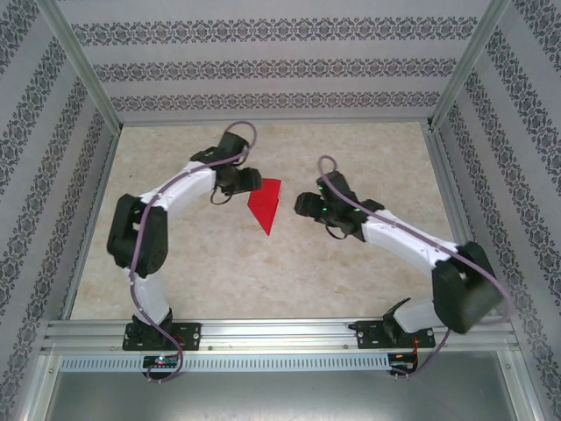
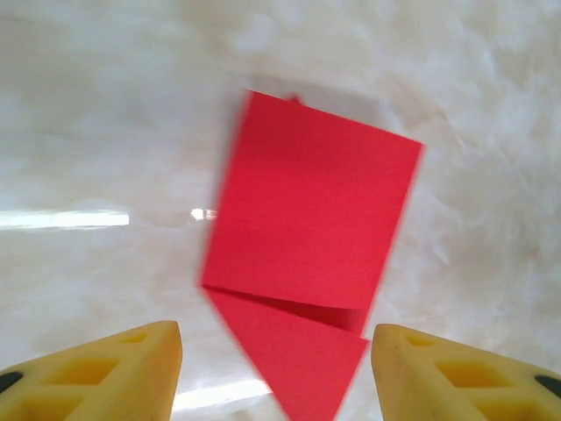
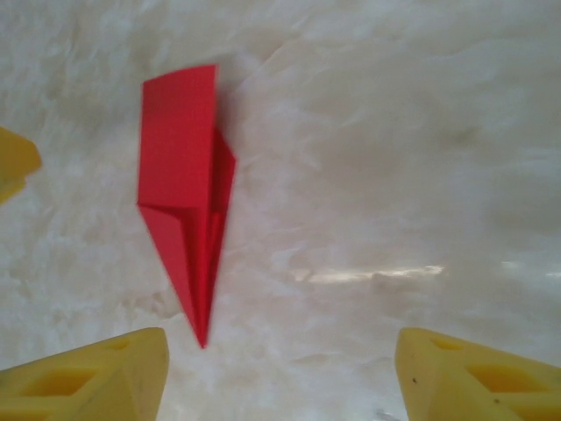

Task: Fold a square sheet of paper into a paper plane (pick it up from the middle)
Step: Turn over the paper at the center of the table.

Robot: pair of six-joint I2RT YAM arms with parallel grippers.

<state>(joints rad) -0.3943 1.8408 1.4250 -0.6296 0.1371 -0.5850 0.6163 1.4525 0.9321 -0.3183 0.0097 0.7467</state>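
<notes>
The square sheet of paper is folded into a red, pointed paper plane that lies flat on the table between my two grippers, tip toward the near edge. My left gripper is at its far left edge. In the left wrist view the plane lies under and ahead of the left gripper, which is open; its yellow fingers stand either side of the paper without pinching it. My right gripper is just right of the plane. It is open and empty, with the plane ahead to its left.
The beige marbled table is boxed in by patterned walls on three sides. An aluminium rail runs along the near edge by the arm bases. A left gripper finger shows in the right wrist view.
</notes>
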